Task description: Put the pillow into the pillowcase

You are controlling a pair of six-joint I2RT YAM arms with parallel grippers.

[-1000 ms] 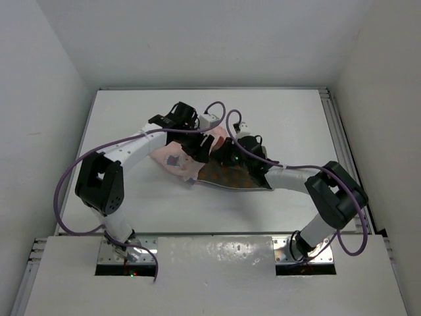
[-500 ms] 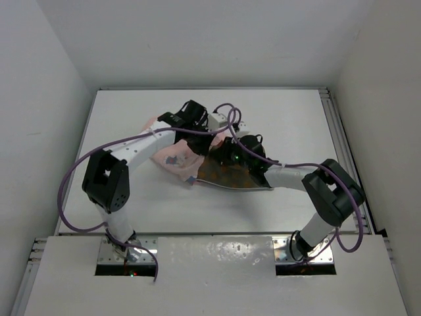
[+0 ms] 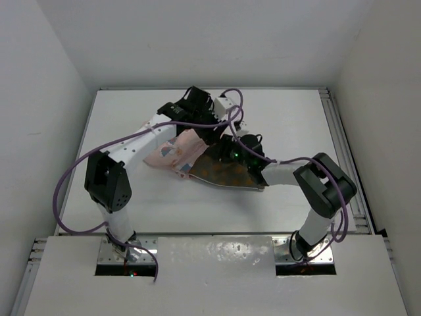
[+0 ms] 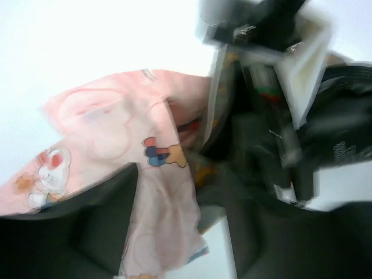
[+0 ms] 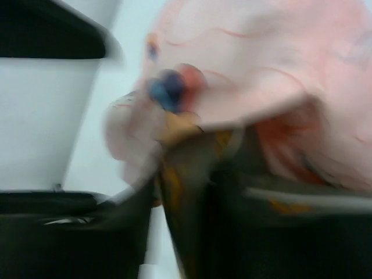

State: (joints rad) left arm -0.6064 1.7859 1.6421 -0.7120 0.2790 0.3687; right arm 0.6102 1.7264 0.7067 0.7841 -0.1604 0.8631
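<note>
One pillow [image 3: 223, 172] is lying flat mid-counter, its left end meeting the pillowcase. One pillowcase [image 3: 172, 153] is lying crumpled just left of it, its edge overlapping the pillow's far-left corner. Two claws are meeting at that join. The left claw [image 4: 183, 197] is standing partly open, with pink cloth lying below its fingers. The right claw [image 3: 229, 150] is sitting at the pillow's far edge; its own view is blurring, so I cannot tell how wide it is. The white counter [image 3: 289, 125] is carrying everything.
</note>
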